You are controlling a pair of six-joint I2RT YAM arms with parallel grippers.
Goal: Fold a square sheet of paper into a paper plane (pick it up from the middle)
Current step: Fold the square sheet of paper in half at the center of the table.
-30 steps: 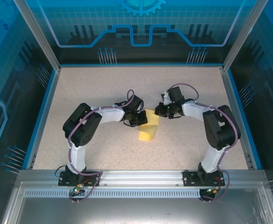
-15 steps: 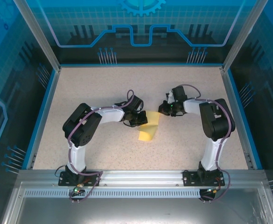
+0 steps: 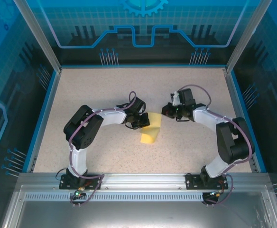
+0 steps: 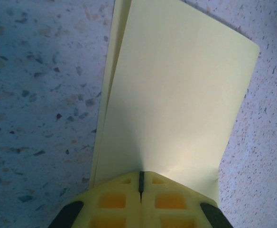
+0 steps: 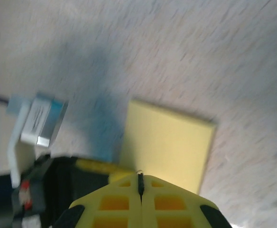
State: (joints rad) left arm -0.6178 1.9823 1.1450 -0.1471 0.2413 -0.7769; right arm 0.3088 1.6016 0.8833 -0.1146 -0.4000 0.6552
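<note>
The square sheet of paper (image 3: pixel 151 131) is pale yellow and lies folded over into a narrow rectangle at the middle of the table, not a paper plane. My left gripper (image 3: pixel 142 122) is at its left upper edge. In the left wrist view that gripper (image 4: pixel 141 175) is shut on the paper (image 4: pixel 176 95), whose two layers (image 4: pixel 111 71) fan out from the fingertips. My right gripper (image 3: pixel 166 110) is just right of the sheet's top corner and apart from it. It (image 5: pixel 140 176) is shut with nothing in it, and the paper (image 5: pixel 169 142) lies beyond its tips.
The speckled beige table (image 3: pixel 105 85) has a blue rim (image 3: pixel 44 114) on the left, back and right. Metal frame posts (image 3: pixel 36 33) rise at the back corners. The left arm's wrist (image 5: pixel 36 123) lies close to the left of my right gripper.
The right arm swung its elbow outward to the right and its gripper drew a little away from the paper's top edge. The left arm and the paper stayed still.
</note>
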